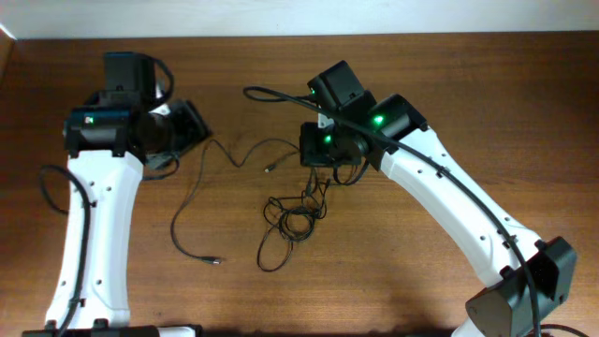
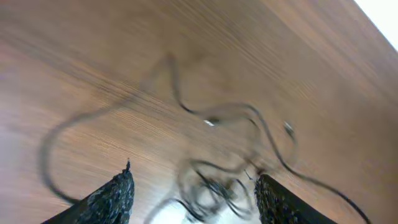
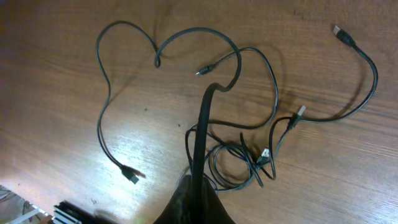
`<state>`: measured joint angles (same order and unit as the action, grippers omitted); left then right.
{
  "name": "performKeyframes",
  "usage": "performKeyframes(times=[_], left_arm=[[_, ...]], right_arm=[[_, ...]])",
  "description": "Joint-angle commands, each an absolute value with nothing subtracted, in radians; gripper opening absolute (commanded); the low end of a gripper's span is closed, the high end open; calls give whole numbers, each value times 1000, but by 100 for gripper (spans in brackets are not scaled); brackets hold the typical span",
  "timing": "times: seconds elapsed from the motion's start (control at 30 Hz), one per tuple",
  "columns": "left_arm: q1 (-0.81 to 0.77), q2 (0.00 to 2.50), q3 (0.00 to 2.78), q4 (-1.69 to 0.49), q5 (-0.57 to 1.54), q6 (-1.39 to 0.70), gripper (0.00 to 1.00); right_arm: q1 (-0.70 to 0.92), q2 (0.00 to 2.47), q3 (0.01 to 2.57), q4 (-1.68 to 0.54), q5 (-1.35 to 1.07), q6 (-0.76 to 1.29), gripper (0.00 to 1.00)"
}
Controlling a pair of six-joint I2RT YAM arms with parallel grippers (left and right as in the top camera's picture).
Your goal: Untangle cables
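The cables are thin black cords on the wooden table. A small knot of loops (image 1: 295, 213) lies at mid-table, also in the right wrist view (image 3: 239, 165). One long wavy strand (image 1: 187, 206) runs left and ends in a plug (image 1: 215, 260). My right gripper (image 1: 328, 173) is high above the table, near the knot; in its wrist view the fingers (image 3: 194, 185) are shut on one black strand (image 3: 200, 130) that rises from them. My left gripper (image 1: 192, 126) is at the left, away from the knot. It is open and empty (image 2: 194, 186), and the cables (image 2: 217, 115) show blurred beyond its fingers.
A thicker black arm cable (image 1: 281, 94) arcs over the right wrist. Several loose plug ends lie round the knot (image 3: 300, 112), (image 3: 339, 31), (image 3: 129, 175). The table's far edge meets a white wall (image 1: 374, 14).
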<state>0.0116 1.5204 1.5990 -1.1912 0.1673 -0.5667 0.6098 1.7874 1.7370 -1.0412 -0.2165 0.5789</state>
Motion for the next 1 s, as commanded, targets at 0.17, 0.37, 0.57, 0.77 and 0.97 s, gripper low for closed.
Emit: performKeyframes(times=[0.17, 0.37, 0.57, 0.77, 0.97], left_arm=[[-72, 1681, 1606, -1158, 267, -889, 65], [-76, 1879, 1606, -1134, 344, -1209, 93], [-77, 2022, 1606, -1076, 415, -1336, 95], [-77, 2061, 1606, -1006, 422, -1372, 92], [-100, 2061, 1605, -986, 340, -1473, 84]], right_arm=[[618, 1793, 1737, -1044, -225, 577, 4], [618, 1793, 1737, -1055, -225, 577, 4], [618, 1793, 1737, -1059, -225, 577, 4], [618, 1793, 1737, -1061, -225, 577, 4], [618, 1793, 1737, -1062, -225, 577, 4]])
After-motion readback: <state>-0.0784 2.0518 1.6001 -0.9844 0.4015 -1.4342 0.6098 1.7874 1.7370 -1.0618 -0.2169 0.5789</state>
